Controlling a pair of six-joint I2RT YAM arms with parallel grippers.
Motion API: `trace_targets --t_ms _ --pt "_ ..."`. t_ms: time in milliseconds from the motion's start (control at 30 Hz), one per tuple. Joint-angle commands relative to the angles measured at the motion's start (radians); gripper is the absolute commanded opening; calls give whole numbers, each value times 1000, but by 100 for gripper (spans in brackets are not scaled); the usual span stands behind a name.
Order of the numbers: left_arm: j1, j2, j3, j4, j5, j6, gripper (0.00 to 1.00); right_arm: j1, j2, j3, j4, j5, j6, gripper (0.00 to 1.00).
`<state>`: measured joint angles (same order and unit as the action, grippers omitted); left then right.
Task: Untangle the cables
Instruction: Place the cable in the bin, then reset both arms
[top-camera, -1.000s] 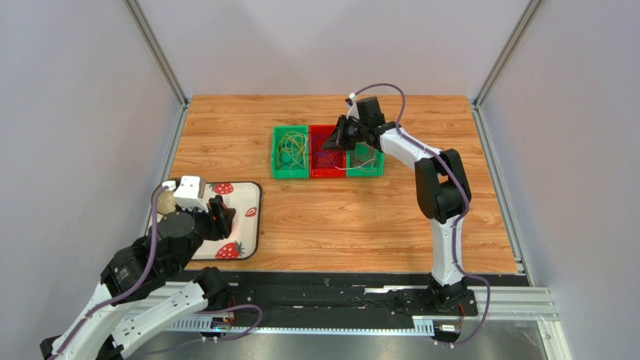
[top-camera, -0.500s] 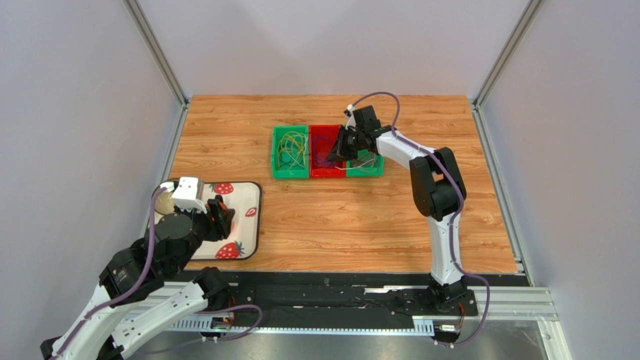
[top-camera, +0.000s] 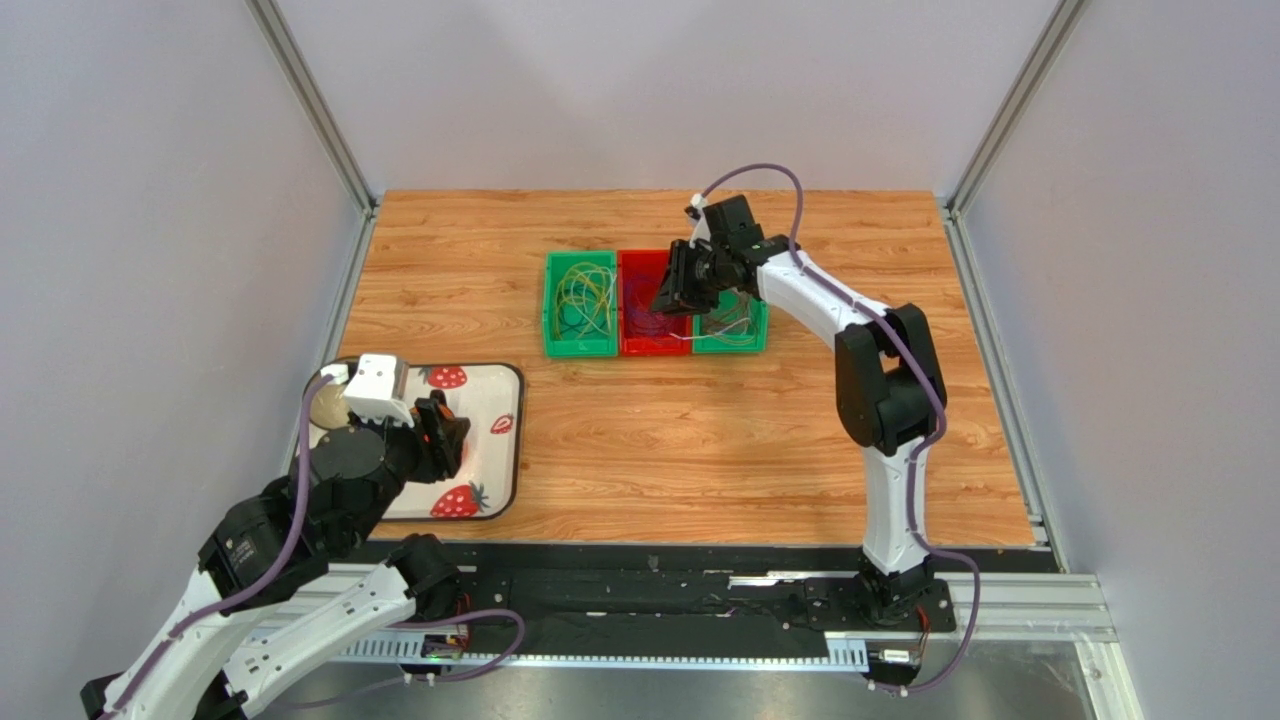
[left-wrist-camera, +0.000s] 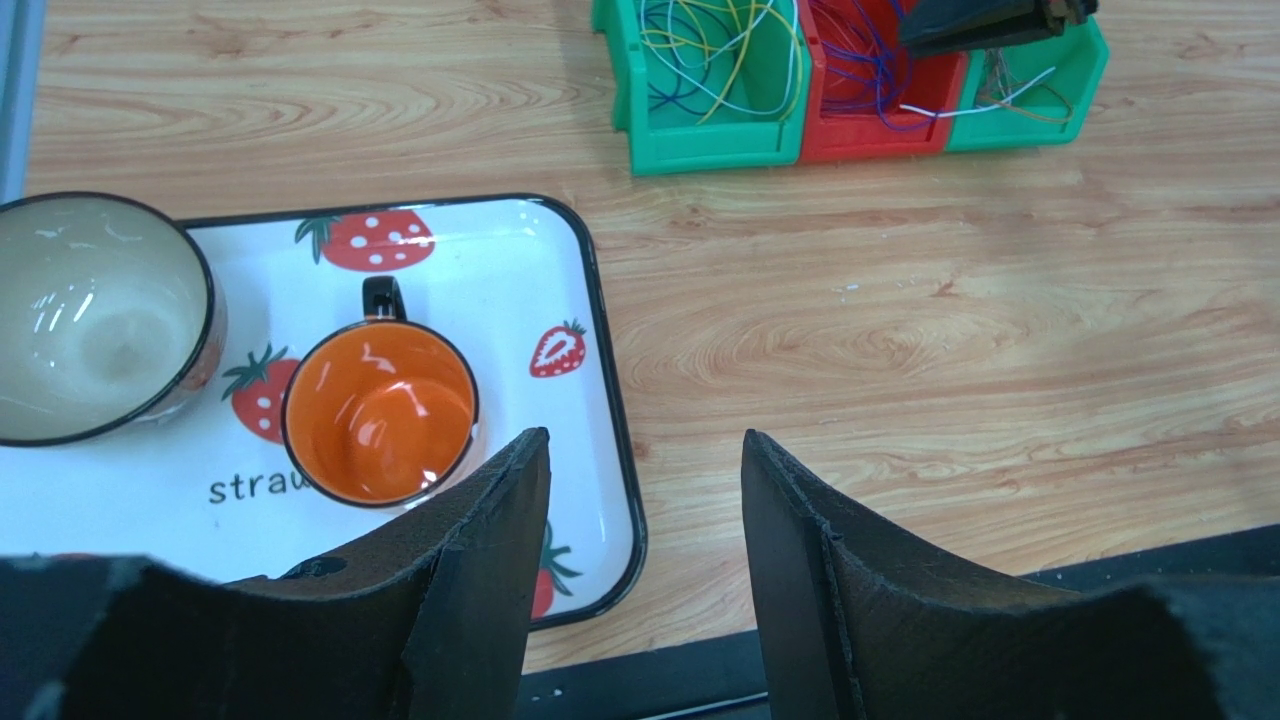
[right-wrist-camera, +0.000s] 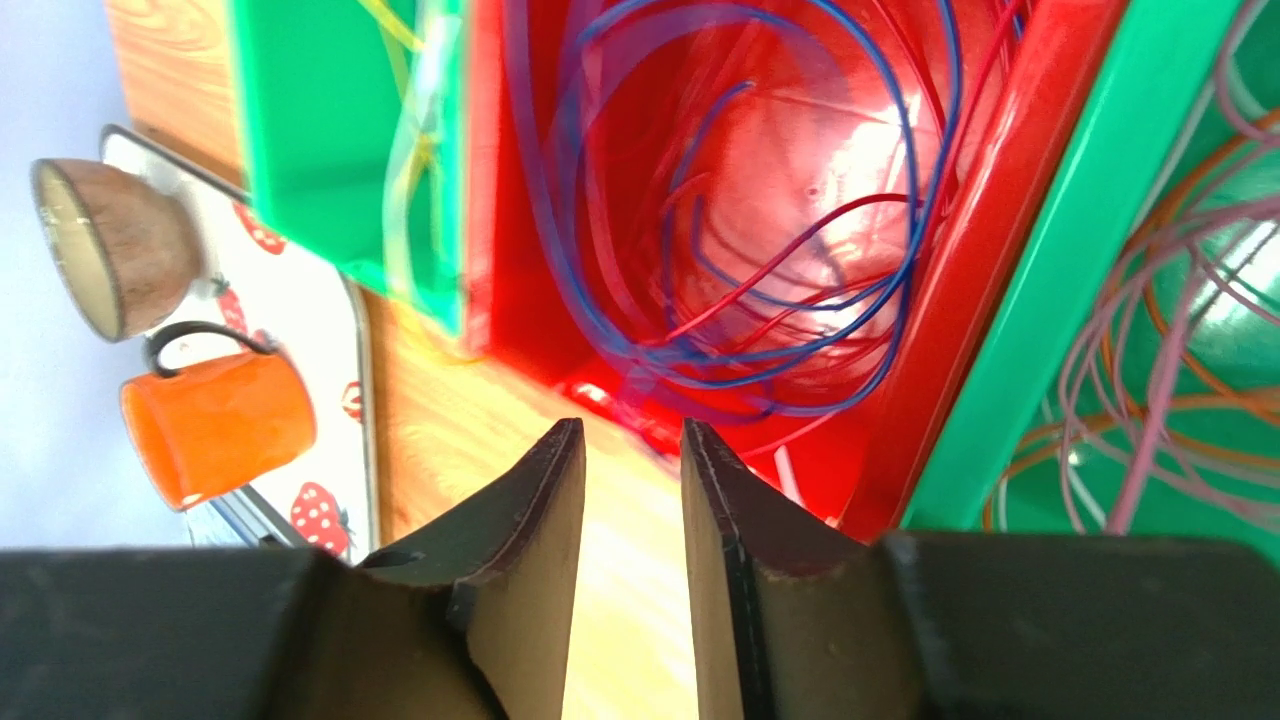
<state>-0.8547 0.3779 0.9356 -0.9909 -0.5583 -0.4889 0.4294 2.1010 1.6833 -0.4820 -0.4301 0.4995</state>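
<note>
Cables (right-wrist-camera: 736, 368) just beyond right fingers (right-wrist-camera: 519, 585)

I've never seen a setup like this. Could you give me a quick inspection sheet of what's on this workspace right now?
Surface: wood-grain table.
Job's things: thin cables looped in a green bin, a red bin and a second green bin, side by side at the far side.
Clutter: strawberry tray near the left arm, holding an orange mug and a bowl.
Grippers: left gripper open, empty, above the tray; right gripper open, empty, above the red bin.
Cables: purple hoses run along both arms.
Surroundings: grey walls, metal frame posts.
</note>
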Motion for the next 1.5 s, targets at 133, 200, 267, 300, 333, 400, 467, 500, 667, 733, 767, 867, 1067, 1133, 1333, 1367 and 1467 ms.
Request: trace_targets --t_ms 133,200,267,300,333,400,467,500,667,733,767,867,1067,1133,1333,1367,1467 --pt "3 6 -3 23 6 15 58 3 -193 75 -73 53 -44 37" --pt "3 9 -3 23 8 15 58 5 -213 85 -93 71 -50 37" --pt "3 10 -3 23 6 13 58 5 -248 84 -99 82 -55 38" --pt "3 10 -3 23 6 13 58 5 -260 79 -102 86 -56 38" --pt "3 12 -3 23 8 13 58 3 -271 75 -104 91 -56 38" --pt "3 13 -3 23 8 13 58 5 -312 62 -102 115 -62 38" --pt "3 16 -3 23 9 13 58 6 -355 33 -101 137 -65 38" --pt "3 18 -3 23 8 13 58 6 -370 24 -96 158 -67 38" --pt "3 32 -3 21 9 12 58 6 -466 -120 -61 220 -58 37" --pt "3 35 -3 20 6 9 57 6 -533 -193 -9 261 -49 36" --pt "3 35 -4 21 6 9 57 6 -555 -280 8 277 -50 36" --pt "3 35 -6 23 9 10 57 6 -637 -420 55 382 -59 36" --pt "3 65 -14 37 23 26 57 12 -812 -646 210 493 -32 39" --pt "3 76 -15 38 21 27 57 28 -883 -767 334 542 -33 42" --pt "3 108 -17 50 43 36 57 120 -976 -893 401 815 -94 50" --pt "3 114 -23 54 44 44 57 141 -999 -907 413 882 -123 50" --pt "3 136 -21 61 61 53 57 164 -1033 -970 471 974 -154 52"
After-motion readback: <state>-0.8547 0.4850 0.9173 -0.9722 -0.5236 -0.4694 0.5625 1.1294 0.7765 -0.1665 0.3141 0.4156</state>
